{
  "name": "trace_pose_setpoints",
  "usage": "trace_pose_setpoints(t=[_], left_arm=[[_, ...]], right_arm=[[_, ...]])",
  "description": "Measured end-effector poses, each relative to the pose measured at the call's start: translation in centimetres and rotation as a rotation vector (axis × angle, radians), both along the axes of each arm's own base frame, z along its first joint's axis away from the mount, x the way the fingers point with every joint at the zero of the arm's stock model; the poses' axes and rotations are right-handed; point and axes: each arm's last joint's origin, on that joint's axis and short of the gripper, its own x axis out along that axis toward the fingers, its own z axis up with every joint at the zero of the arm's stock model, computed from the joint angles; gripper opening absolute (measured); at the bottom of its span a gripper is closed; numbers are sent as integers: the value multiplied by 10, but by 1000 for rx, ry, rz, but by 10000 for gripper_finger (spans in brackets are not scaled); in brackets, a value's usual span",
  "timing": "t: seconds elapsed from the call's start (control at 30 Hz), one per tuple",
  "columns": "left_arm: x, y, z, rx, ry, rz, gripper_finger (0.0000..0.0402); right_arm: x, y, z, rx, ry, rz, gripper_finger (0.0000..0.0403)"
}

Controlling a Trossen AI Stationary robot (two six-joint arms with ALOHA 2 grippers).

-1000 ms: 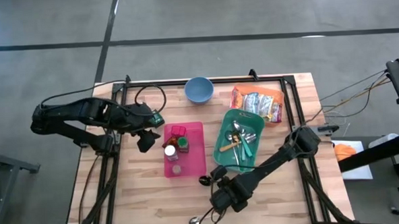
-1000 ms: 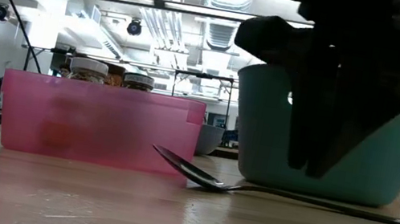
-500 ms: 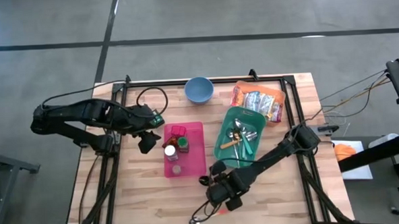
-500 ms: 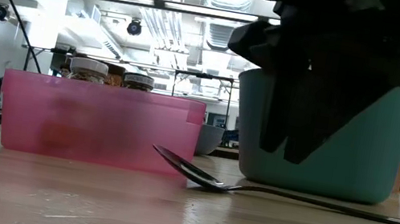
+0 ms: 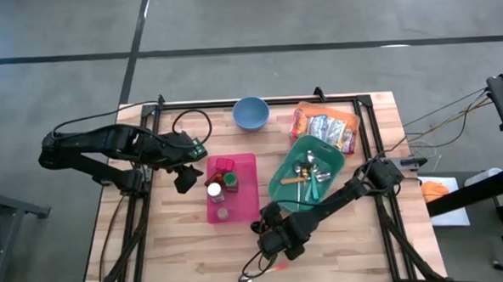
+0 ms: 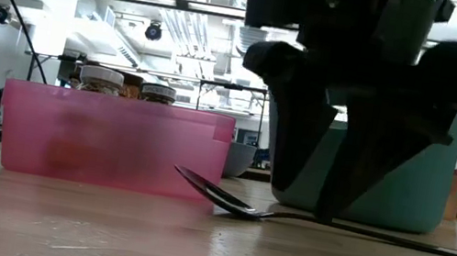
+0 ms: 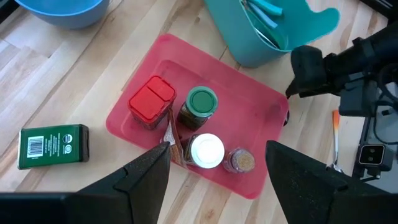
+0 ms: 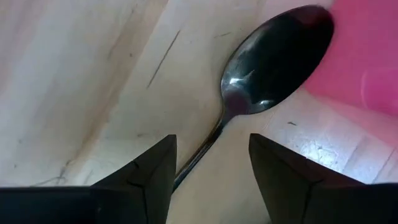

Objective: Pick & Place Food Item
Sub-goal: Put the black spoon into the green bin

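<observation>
**Right gripper astride the spoon on the table**

Here the spoon (image 8: 273, 62) lies flat on the wooden table (image 5: 180, 255), its bowl just beside the near corner of the pink tray (image 5: 247, 188), a little below the middle of the high view. In the right wrist view the handle runs back between the two dark fingers (image 8: 140, 180), which stand apart on either side of it with bare wood showing between; they do not pinch it. The right gripper (image 5: 268, 229) sits low over the spoon in the lower middle of the high view, and in the low view it fills the upper right, in front of the teal bin (image 6: 409, 191).

The teal bin, holding cutlery, sits tilted right of centre in the high view, touching the arm. The pink tray holds a red-lidded box (image 7: 151, 101), a green-lidded jar (image 7: 200, 104), a white-lidded jar (image 7: 206, 151) and a small spice jar (image 7: 239, 160).

The left gripper (image 5: 185, 174) hovers at middle left, beside the tray, fingers spread and empty. A green packet (image 7: 53, 146) lies near it. A blue bowl (image 5: 250, 113) and a snack bag (image 5: 326, 127) sit toward the top.
</observation>
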Motion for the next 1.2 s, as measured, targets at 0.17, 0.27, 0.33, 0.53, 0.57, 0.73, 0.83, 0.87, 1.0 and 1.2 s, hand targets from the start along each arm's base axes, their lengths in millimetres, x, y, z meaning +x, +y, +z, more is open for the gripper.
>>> trace_pose_setpoints(t=[0.17,0.27,0.33,0.53,0.57,0.73,0.83,0.87,1.0,1.2], left_arm=[[0,0,0,-1,0,-1,262],[0,0,0,1,1,-6,262],[0,0,0,9,2,-18,262],[0,0,0,8,-1,-23,262],[0,0,0,8,-1,-23,262],[0,0,1,9,-2,-26,262],[0,0,1,9,-3,-26,262],[0,0,1,9,-3,-26,262],[0,0,1,9,-3,-25,262],[0,0,1,9,-4,-25,262]], right_arm=[[2,-3,-7,31,40,1,199],[2,-4,-7,44,46,-6,199],[3,-5,-7,44,46,-5,198],[3,-6,-7,39,46,11,178],[3,-6,-7,41,47,12,167],[3,-6,-7,64,59,16,89],[3,-5,-7,77,67,26,42],[3,-6,-7,77,66,25,27],[3,-6,-7,83,69,24,17],[3,-5,-7,90,70,22,11]])
